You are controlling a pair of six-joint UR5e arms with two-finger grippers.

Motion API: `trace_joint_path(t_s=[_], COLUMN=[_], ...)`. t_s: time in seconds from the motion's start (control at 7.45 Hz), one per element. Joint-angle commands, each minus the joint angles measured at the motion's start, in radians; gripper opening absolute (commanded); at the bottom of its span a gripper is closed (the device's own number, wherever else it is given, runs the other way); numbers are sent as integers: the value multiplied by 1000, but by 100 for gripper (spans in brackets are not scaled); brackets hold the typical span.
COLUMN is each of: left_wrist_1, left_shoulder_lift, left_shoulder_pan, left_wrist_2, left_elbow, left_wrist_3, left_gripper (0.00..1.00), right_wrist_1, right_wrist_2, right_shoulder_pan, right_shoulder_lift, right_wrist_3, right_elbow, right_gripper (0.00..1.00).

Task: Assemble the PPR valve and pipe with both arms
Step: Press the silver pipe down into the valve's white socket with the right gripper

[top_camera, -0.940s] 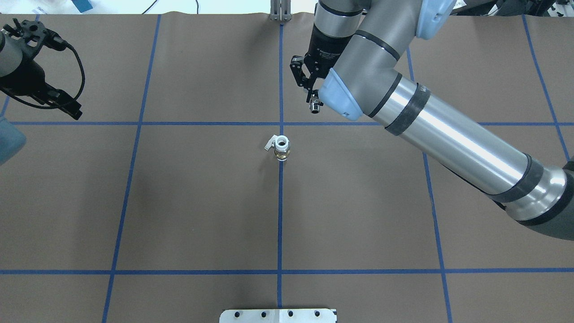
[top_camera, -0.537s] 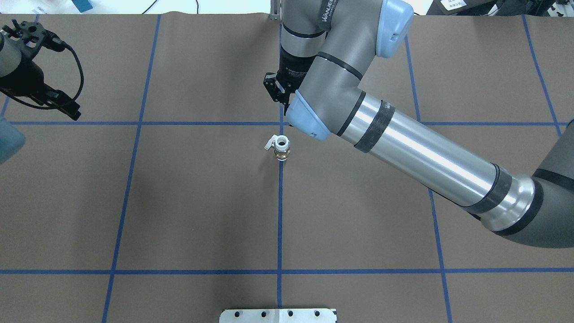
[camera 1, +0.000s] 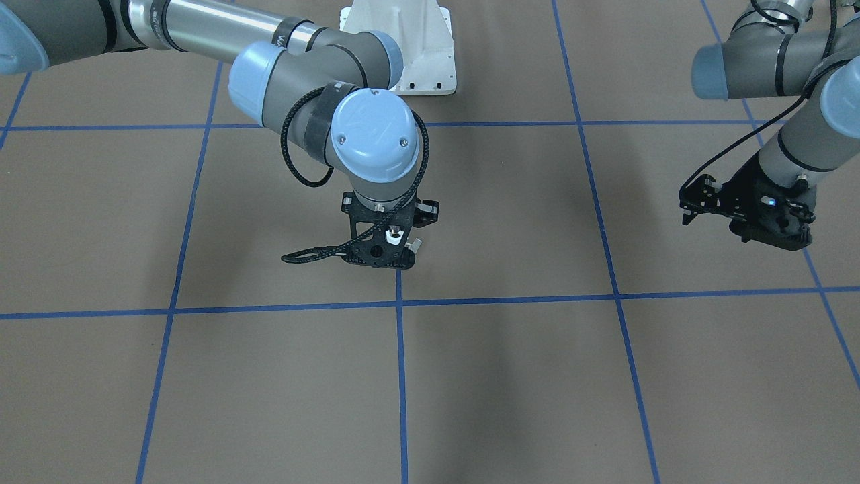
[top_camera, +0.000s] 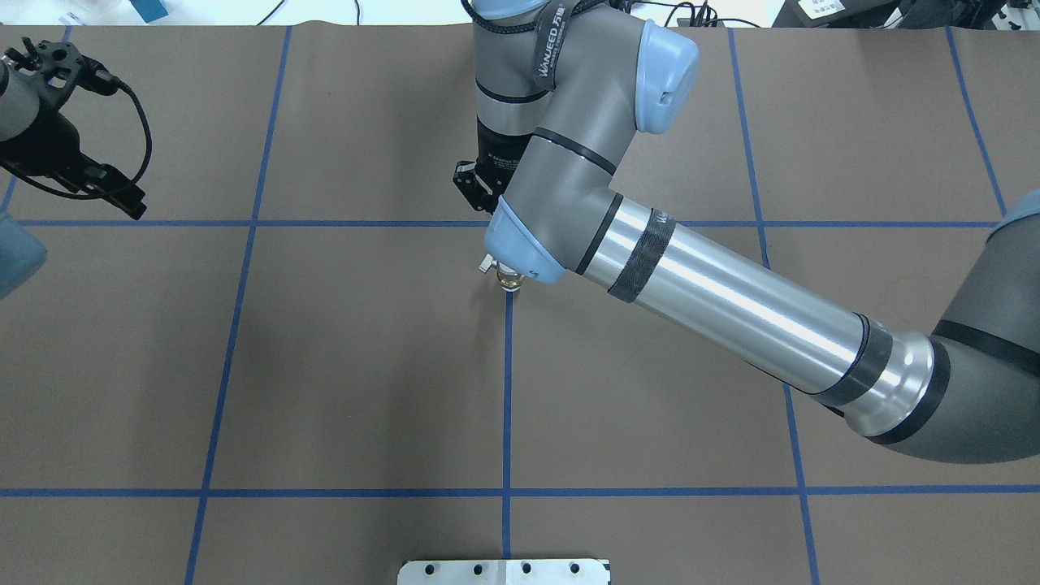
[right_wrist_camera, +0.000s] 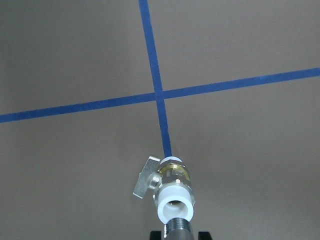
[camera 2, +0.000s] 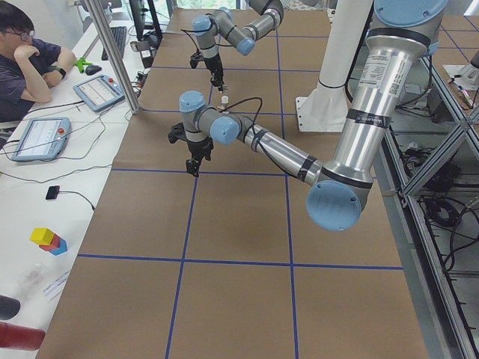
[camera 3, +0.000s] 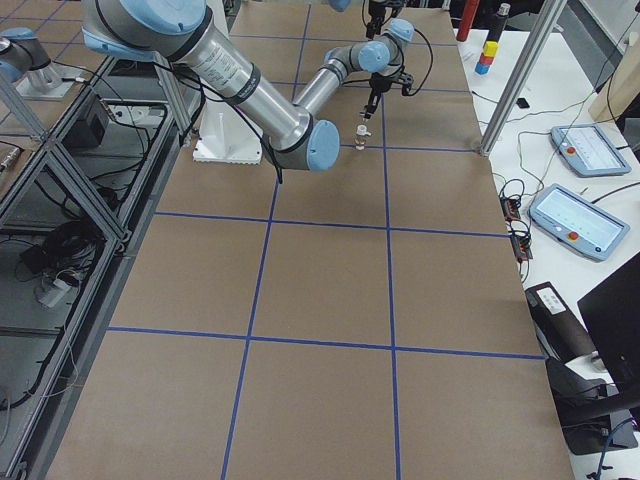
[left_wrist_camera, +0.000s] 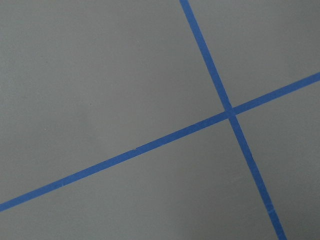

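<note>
The PPR valve (right_wrist_camera: 171,192) stands upright on a blue tape line at the table's middle, with white collars, a brass middle and a pale handle on its left. It also shows in the overhead view (top_camera: 509,280), mostly hidden under my right wrist. My right gripper (right_wrist_camera: 179,235) is shut on the silvery pipe (right_wrist_camera: 178,227) and holds it upright, right above the valve's top collar. Whether they touch I cannot tell. My left gripper (top_camera: 122,195) hangs far off at the table's left, away from both parts. It looks open and is empty.
Brown table cover with a blue tape grid (left_wrist_camera: 229,111). The white robot pedestal (camera 1: 416,47) stands on the near side of the valve. A metal plate (top_camera: 504,571) lies at the table's near edge. An operator (camera 2: 30,60) sits at a side desk with tablets.
My right arm has carried the pipe left and nearer, from beyond and right of the valve to right over it. Its wrist now hides most of the valve. The left arm has not moved.
</note>
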Motion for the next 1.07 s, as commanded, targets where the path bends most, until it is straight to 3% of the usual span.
trace_joint_path(t_s=[0.0,0.94], left_wrist_1=[0,0], left_shoulder_lift=[-1,-1], left_shoulder_pan=[3,3], left_wrist_2=[0,0], left_elbow=[-1,1], left_wrist_3=[-3,-5], left_gripper=[100,100], right_wrist_1=[2,57], right_wrist_2=[-7,-5], right_shoulder_pan=[-14,-17], right_shoulder_lift=[-2,-2], right_wrist_3=[-5,-1], right_elbow=[-22,-42], right_gripper=[0,0])
